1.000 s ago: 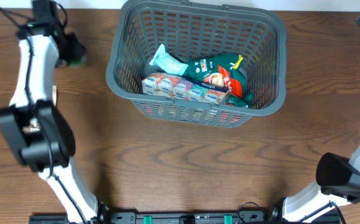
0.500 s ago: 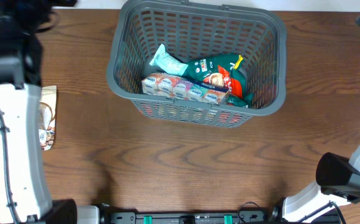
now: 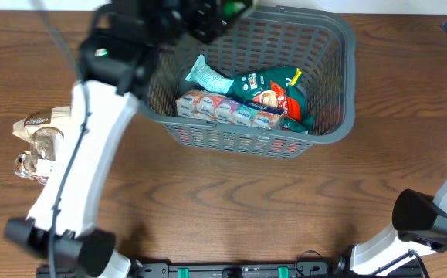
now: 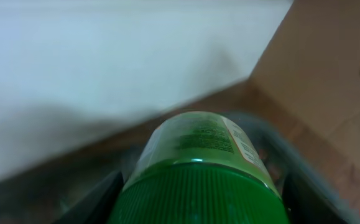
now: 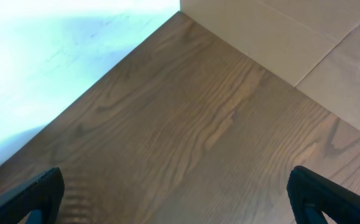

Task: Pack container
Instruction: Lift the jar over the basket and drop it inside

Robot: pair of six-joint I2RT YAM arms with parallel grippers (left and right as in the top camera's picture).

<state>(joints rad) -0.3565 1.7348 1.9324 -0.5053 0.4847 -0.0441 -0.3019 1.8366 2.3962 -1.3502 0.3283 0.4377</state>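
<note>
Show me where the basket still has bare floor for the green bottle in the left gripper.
Bare floor in the basket runs along the back wall, behind the light blue packet and green snack bag. The front is crowded: a multipack row fills it against the front wall. The left arm hides the back-left corner.

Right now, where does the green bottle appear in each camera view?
Overhead: the green bottle is at the top edge, over the far rim of the container.
Left wrist: it fills the lower centre, with its cap toward the camera.
Right wrist: it is not in this view.
Shared landmark: the container's grey rim, blurred beside the bottle in the left wrist view.
</note>
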